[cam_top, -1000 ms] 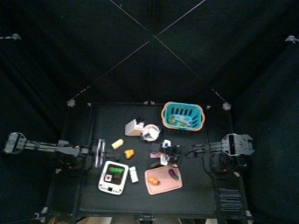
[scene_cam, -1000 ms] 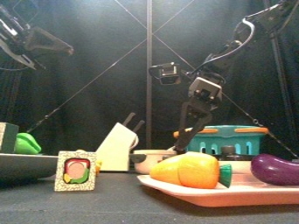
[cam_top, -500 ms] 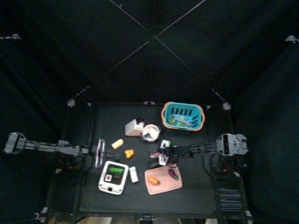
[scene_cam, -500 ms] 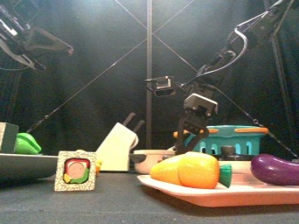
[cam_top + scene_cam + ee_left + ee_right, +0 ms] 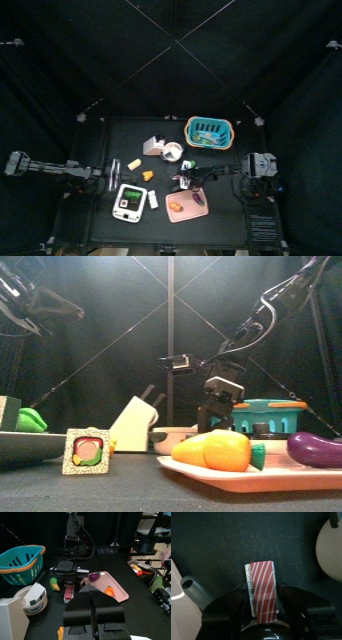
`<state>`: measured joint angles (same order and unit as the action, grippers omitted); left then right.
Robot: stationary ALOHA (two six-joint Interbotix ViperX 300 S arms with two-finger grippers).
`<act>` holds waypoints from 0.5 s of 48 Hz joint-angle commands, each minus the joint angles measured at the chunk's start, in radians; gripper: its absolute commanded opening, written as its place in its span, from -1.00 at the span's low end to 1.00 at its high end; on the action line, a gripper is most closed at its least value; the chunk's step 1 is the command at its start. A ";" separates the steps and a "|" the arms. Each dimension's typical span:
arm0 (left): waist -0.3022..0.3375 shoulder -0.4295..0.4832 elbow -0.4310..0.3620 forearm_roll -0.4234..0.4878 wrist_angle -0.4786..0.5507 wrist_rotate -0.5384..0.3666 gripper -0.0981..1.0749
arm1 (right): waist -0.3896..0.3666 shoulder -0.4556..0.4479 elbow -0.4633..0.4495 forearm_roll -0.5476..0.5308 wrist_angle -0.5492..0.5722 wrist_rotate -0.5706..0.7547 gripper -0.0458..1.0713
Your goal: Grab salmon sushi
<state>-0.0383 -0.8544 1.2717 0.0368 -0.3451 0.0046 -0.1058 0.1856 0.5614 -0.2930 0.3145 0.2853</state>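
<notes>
With the salmon sushi (image 5: pixel 262 587) centred between its spread jaws beside the pink tray (image 5: pixel 112 588), the right gripper (image 5: pixel 262 594) should pinch gently and squarely.

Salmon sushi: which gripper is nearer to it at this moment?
Right. The right gripper straddles the salmon sushi, one jaw on each side. The left gripper hangs back across the table, well clear of it.
</notes>
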 commanded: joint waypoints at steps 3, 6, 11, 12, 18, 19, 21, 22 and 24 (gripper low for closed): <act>0.008 0.003 -0.008 0.002 -0.005 0.002 -0.81 | -0.006 -0.020 -0.028 -0.002 0.000 0.002 0.19; 0.014 0.003 -0.006 0.002 -0.005 0.002 -0.81 | -0.008 -0.031 -0.038 -0.002 0.009 0.000 0.14; 0.029 0.003 -0.008 0.002 -0.005 0.002 -0.81 | -0.009 -0.052 -0.060 0.000 0.025 0.005 0.14; 0.032 0.003 -0.006 0.003 -0.005 0.002 -0.81 | -0.009 -0.057 -0.064 0.002 0.028 0.005 0.14; 0.040 0.003 -0.006 0.002 -0.005 0.002 -0.81 | -0.008 -0.080 -0.089 0.012 0.057 0.008 0.14; 0.040 0.003 -0.006 0.003 -0.005 0.000 -0.81 | -0.008 -0.081 -0.092 0.015 0.060 0.008 0.14; 0.040 0.003 -0.006 0.002 -0.005 0.000 -0.81 | -0.008 -0.083 -0.097 0.021 0.069 0.008 0.14; 0.040 0.003 -0.006 0.002 -0.005 0.000 -0.81 | -0.008 -0.083 -0.097 0.025 0.072 0.008 0.14; 0.040 0.003 -0.003 0.002 -0.005 0.000 -0.81 | -0.008 -0.084 -0.100 0.028 0.080 0.008 0.14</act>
<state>-0.0015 -0.8544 1.2793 0.0368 -0.3451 0.0046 -0.1089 0.1427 0.4878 -0.2730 0.3850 0.2961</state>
